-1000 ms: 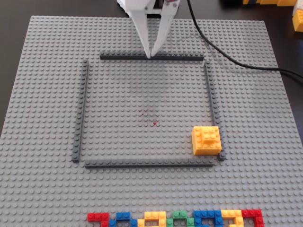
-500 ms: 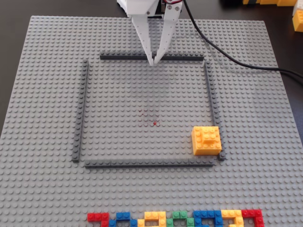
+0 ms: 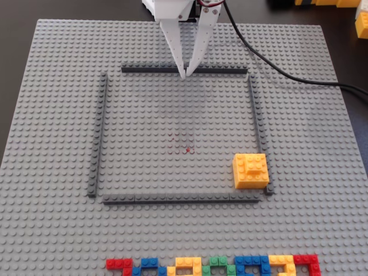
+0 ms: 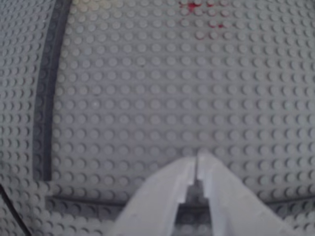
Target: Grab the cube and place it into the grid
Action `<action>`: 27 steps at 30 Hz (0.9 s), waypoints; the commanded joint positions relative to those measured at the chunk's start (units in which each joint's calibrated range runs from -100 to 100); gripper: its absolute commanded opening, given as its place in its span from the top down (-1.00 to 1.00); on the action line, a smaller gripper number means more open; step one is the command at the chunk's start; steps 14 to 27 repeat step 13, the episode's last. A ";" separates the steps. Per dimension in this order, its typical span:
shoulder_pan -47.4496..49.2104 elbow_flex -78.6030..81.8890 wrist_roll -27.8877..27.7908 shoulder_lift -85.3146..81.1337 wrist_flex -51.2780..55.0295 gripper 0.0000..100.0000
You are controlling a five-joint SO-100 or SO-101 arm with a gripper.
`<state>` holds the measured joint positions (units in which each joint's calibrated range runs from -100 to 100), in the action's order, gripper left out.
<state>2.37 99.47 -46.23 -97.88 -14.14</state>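
In the fixed view the yellow-orange cube [image 3: 251, 171] sits on the studded plate inside the grid [image 3: 99, 135], in the lower right corner, close to the right and bottom strips. My white gripper [image 3: 185, 75] comes in from the top edge and is shut, with nothing held. Its tips touch just past the grid's top strip [image 3: 149, 69], far up and left of the cube. In the wrist view the gripper [image 4: 198, 156] points over bare studs, with dark grid strips [image 4: 47, 98] at the left and bottom. The cube is out of that view.
The grey baseplate [image 3: 46, 241] fills most of the fixed view. A flat row of red, blue, yellow and green bricks [image 3: 213, 265] lies at the bottom edge. A black cable [image 3: 276, 72] crosses the top right. Yellow bricks [image 3: 361, 23] sit beyond the plate's right corner. Small red marks [image 3: 187, 150] dot the grid's middle.
The shut gripper's tips have shifted slightly down the fixed view, from over the top strip to just inside it. The cube has not moved.
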 commanded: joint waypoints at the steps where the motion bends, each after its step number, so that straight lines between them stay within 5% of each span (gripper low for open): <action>1: 0.54 0.53 -0.15 -2.12 0.12 0.99; 27: 0.32 0.53 -0.54 -2.12 0.61 0.99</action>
